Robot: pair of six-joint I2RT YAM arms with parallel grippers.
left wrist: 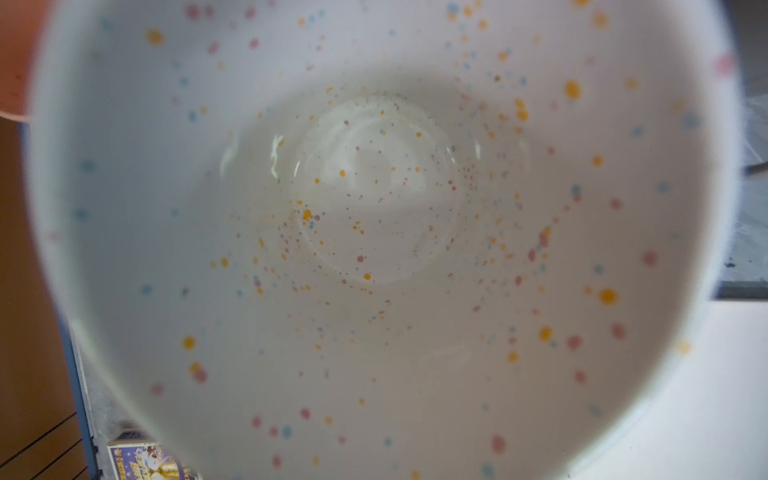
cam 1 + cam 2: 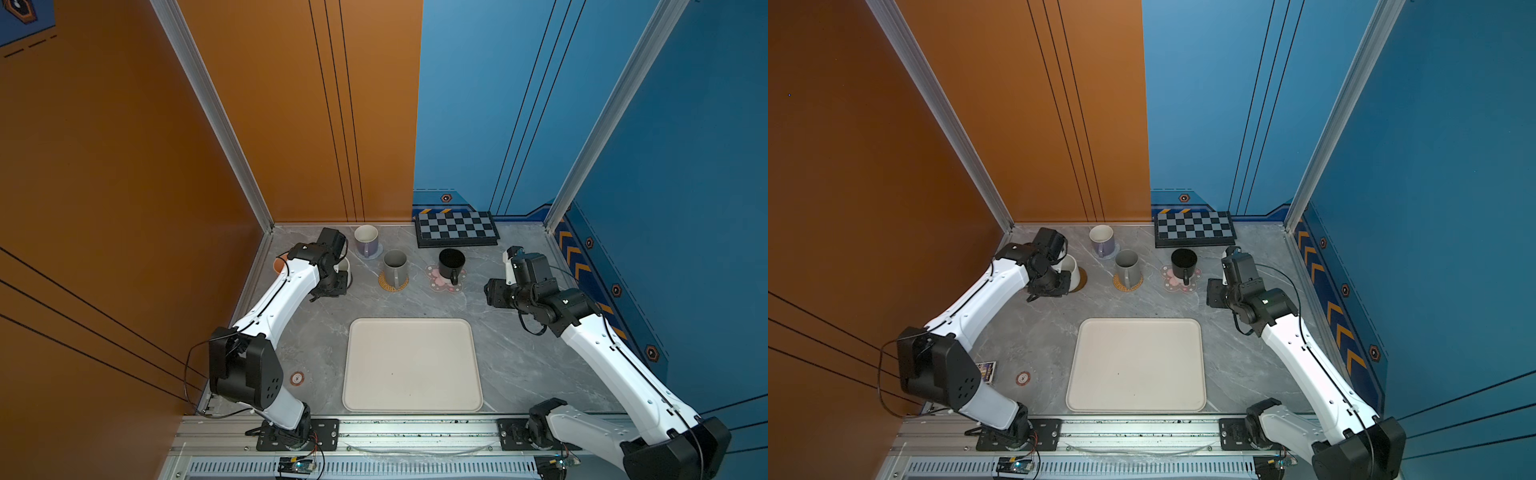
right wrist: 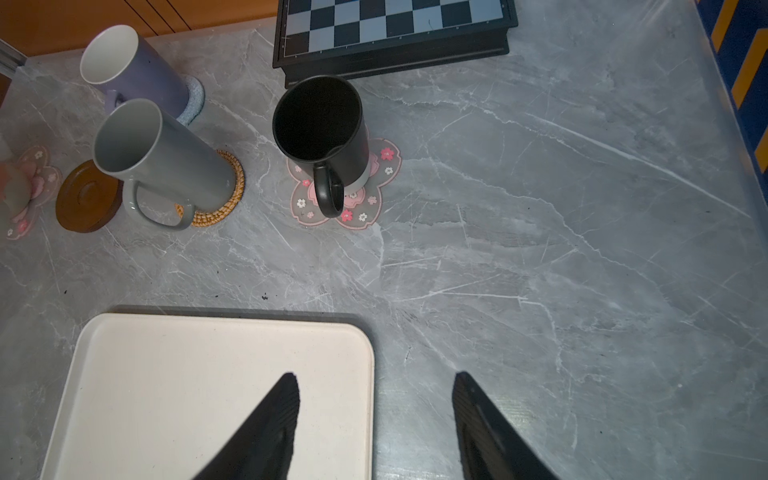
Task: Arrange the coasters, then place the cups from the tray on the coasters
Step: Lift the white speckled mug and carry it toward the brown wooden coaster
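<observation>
Nearly done: the tray (image 2: 411, 365) is empty. Beyond it the lavender mug (image 2: 366, 240), grey mug (image 2: 395, 266) and black mug (image 2: 451, 262) stand on coasters (image 3: 374, 166). Far left, the left gripper (image 2: 1061, 280), closed on the speckled white mug (image 2: 1070, 272), holds it by the brown coaster (image 3: 85, 199), whose bare top only the right wrist view shows. The right gripper (image 3: 374, 415) hangs open, empty. A top view glimpses the peach mug (image 2: 279, 265) beside the left arm.

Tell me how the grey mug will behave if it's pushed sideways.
The grey mug stands tall and narrow, so a push near its rim would likely tip it. Its base sits on the rattan coaster, whose woven surface probably grips rather than lets it slide. The glossy wall looks rigid and slippery, and it would likely break if it fell.
</observation>
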